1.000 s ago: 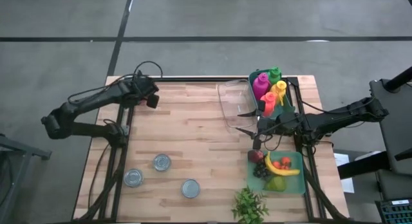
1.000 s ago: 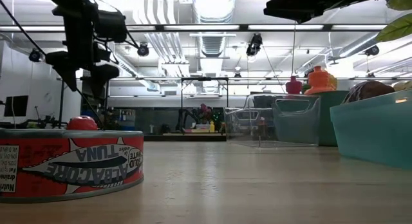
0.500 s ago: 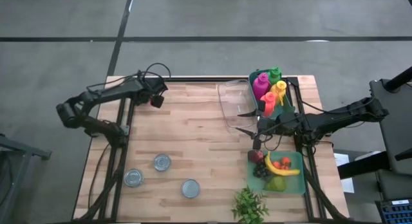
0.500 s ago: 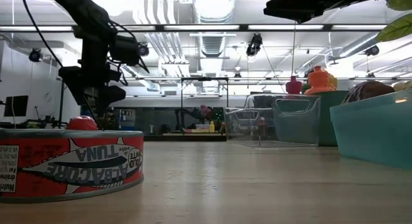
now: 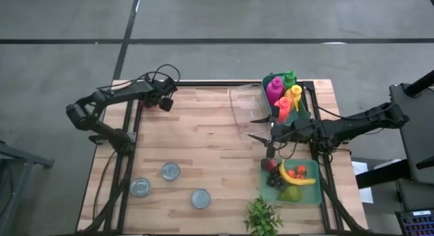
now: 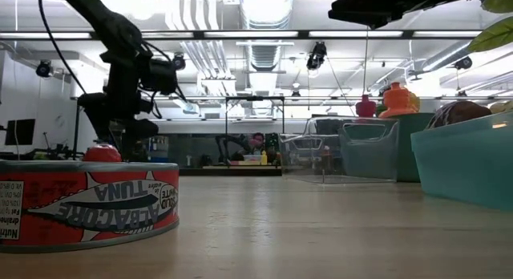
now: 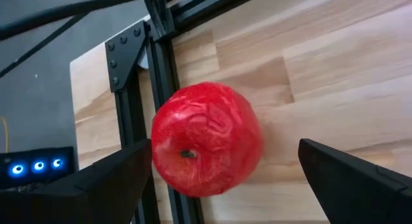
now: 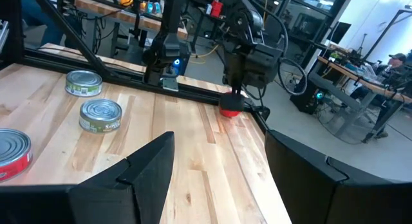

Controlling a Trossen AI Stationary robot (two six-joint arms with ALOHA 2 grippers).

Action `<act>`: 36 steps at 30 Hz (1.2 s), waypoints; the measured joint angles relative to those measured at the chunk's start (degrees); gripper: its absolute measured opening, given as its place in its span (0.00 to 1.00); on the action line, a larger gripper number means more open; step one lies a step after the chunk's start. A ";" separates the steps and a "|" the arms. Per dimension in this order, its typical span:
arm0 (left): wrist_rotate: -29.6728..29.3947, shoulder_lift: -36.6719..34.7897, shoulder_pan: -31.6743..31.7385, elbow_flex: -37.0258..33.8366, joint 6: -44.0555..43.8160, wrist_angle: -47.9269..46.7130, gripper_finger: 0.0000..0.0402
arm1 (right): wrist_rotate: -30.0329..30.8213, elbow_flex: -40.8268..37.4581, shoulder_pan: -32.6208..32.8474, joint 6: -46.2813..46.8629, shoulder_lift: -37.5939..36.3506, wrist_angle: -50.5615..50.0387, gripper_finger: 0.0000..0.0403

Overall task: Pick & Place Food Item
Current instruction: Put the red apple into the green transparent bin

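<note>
A red apple (image 7: 206, 147) rests on the wooden table near its far left corner, beside the black frame; it also shows as a red apple (image 8: 232, 107) in the right wrist view and as an apple (image 6: 103, 153) behind a can in the low view. My left gripper (image 7: 223, 147) hangs just above the apple (image 5: 146, 105), open, slanting down, one finger on each side without touching. My right gripper (image 5: 258, 127) waits open and level at the table's right side, its fingers (image 8: 148, 166) holding nothing.
Three tuna cans (image 5: 170, 171) stand near the front left. A clear container (image 5: 245, 108) and a green bin of bottles (image 5: 286, 93) sit at the far right. A teal fruit tray (image 5: 293, 178) and a plant (image 5: 263, 217) are at the near right.
My left gripper has come down toward the apple and shifted a little toward the table's right edge, turning slightly and staying open. The apple has not moved. The right arm has kept still.
</note>
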 joint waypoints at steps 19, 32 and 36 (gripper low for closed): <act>1.29 4.99 5.08 0.00 1.78 1.73 0.97 | 0.00 0.00 0.01 -0.01 0.00 0.00 0.59; 3.45 4.97 4.49 0.09 1.69 2.33 0.97 | 0.00 0.00 0.00 -0.01 0.00 0.01 0.59; 4.58 4.86 3.17 0.15 1.51 2.40 0.97 | 0.00 0.00 0.00 -0.02 0.00 0.01 0.59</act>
